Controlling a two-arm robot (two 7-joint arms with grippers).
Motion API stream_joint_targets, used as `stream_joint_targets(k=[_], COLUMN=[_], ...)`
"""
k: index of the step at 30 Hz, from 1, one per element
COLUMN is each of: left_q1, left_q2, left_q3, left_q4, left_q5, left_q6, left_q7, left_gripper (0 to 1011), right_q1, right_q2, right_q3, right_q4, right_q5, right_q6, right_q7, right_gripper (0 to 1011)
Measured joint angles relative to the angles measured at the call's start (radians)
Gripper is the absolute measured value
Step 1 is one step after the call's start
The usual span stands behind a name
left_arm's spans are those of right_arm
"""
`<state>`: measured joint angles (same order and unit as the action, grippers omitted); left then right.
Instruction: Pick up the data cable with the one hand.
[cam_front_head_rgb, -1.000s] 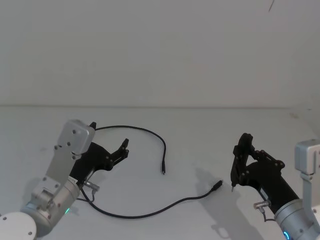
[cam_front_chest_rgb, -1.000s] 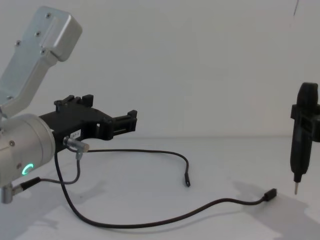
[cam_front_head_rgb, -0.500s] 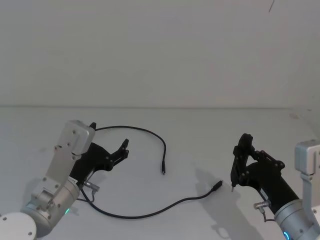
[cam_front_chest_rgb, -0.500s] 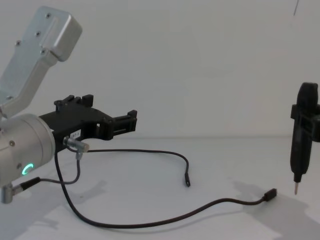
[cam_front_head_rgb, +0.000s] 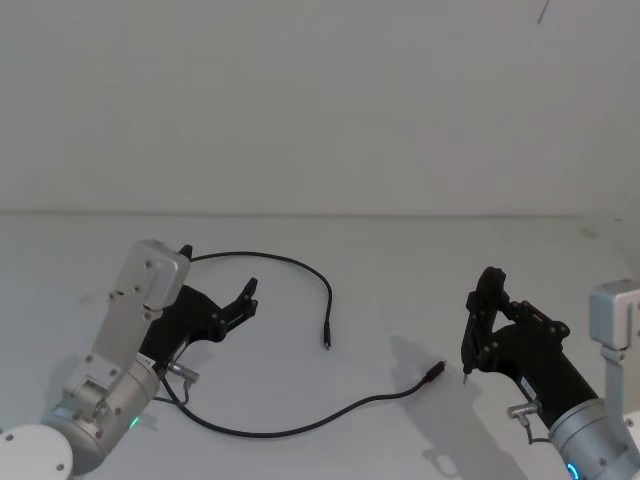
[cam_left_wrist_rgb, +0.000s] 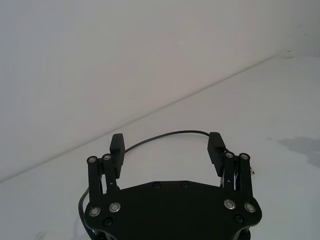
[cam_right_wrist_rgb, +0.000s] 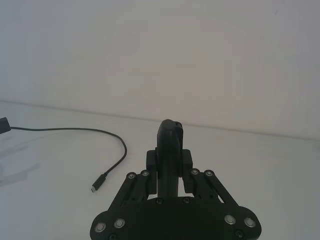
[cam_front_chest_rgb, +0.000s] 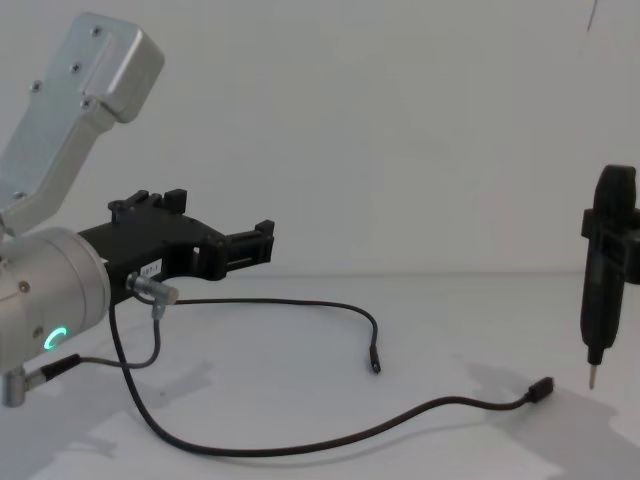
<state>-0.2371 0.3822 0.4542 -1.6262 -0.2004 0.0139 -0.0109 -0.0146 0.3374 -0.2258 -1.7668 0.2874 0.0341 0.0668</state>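
Note:
The data cable (cam_front_head_rgb: 250, 253) lies in a wide loop on the white table. One small plug (cam_front_head_rgb: 325, 343) rests mid-table and the flat plug (cam_front_head_rgb: 433, 373) lies further right. In the chest view the cable (cam_front_chest_rgb: 290, 301) runs beneath my left gripper (cam_front_chest_rgb: 222, 215), which hovers open above it, touching nothing. The left wrist view shows the cable (cam_left_wrist_rgb: 170, 133) curving beyond that open gripper (cam_left_wrist_rgb: 166, 142). My left gripper (cam_front_head_rgb: 218, 270) sits at the loop's left end. My right gripper (cam_front_head_rgb: 487, 310) is shut on a black pen-shaped tool (cam_right_wrist_rgb: 170, 140), right of the flat plug (cam_front_chest_rgb: 542, 388).
A short grey wire (cam_front_chest_rgb: 150, 330) with silver plugs hangs from my left arm's wrist, close to the cable. The tool's thin metal tip (cam_front_chest_rgb: 590, 378) points down just above the white table (cam_front_head_rgb: 380, 300). A plain wall stands behind.

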Motion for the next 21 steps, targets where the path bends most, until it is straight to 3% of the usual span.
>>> stream_joint_targets(k=[10, 21], left_q1=[-0.001, -0.012], left_q2=[0.003, 0.038], left_q3=[0.0, 0.002], left_q4=[-0.002, -0.023], left_q5=[-0.002, -0.05], left_q6=[0.003, 0.037], left_q7=[-0.015, -0.125], left_gripper=[1001, 1001], right_q1=[0.0, 0.0], right_q2=[0.0, 0.0], right_q3=[0.0, 0.0], right_q4=[0.0, 0.0], right_q5=[0.0, 0.0], right_q6=[0.0, 0.0], right_q7=[0.0, 0.0], right_gripper=[279, 279])
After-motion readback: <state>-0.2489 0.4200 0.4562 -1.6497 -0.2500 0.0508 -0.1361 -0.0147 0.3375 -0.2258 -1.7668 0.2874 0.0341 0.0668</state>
